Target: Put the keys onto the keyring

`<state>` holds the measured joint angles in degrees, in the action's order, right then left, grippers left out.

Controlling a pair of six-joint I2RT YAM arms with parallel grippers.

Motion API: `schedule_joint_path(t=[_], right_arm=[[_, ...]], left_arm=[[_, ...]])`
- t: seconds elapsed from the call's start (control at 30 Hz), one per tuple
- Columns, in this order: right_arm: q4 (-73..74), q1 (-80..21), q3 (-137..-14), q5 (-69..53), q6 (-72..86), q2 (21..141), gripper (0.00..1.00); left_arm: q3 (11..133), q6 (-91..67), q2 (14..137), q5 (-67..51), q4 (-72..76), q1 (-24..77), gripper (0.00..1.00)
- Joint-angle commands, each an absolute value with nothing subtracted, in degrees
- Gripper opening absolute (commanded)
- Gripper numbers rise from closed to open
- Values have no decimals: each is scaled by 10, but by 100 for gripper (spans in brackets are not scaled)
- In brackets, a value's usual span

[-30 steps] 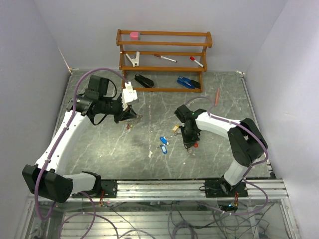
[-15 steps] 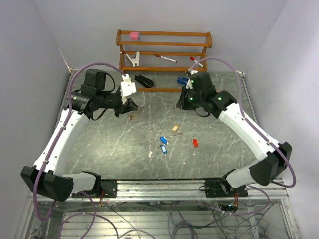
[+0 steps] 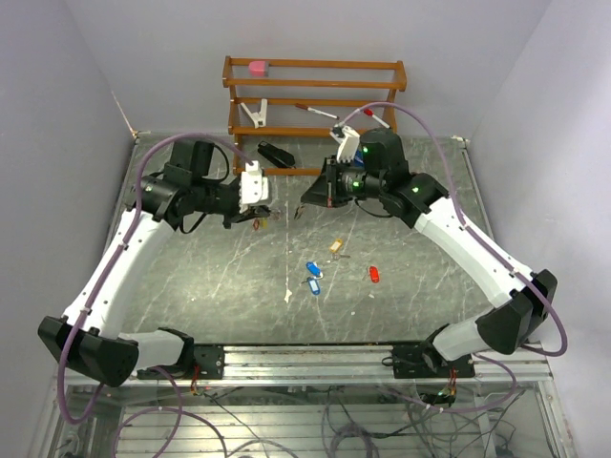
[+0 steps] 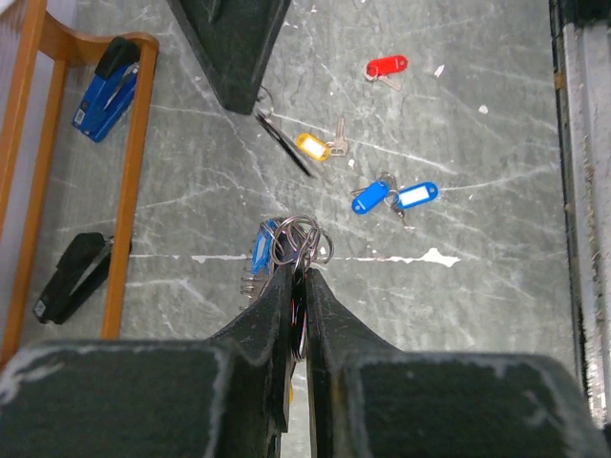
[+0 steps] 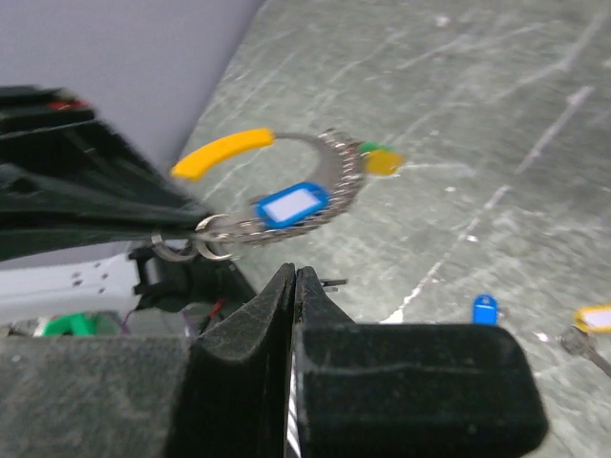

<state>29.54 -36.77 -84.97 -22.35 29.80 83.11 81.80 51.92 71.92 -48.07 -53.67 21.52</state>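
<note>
My left gripper (image 3: 258,218) is shut on the keyring (image 4: 301,239) and holds it above the table; its fingers show in the left wrist view (image 4: 302,279). The wire loop (image 5: 334,181) carries a yellow tag (image 5: 224,153), a blue tag (image 5: 291,203) and others. My right gripper (image 3: 307,202) is shut (image 5: 296,277) on a key with a black tag (image 4: 284,145), close to the right of the loop. Loose keys lie on the table: tan (image 3: 336,246), two blue (image 3: 312,277) and red (image 3: 374,275).
A wooden rack (image 3: 315,119) stands at the back with markers, a clip and a pink block. A black stapler (image 3: 277,155) and a blue stapler (image 4: 107,86) lie in its bottom level. A metal rail (image 3: 382,358) runs along the near edge.
My right gripper rose from the table beside the red key, swung to the back, then moved left to the keyring. My left gripper shifted a little to the right.
</note>
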Motion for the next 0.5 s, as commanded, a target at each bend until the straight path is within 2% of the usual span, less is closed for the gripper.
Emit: schedule_joint_path(t=[0.0,0.3,0.47], right_arm=[[247,-398,-879,-311,290,847,0],[264,-452,-887,-326,278,843,0],[247,-459,-892,-314,289,840,0]], left_arm=[[829,590,709,-460,-532,226,7],[777,550,667,-449,-426,227,7],[791,552,682,-449,-443,228,7]])
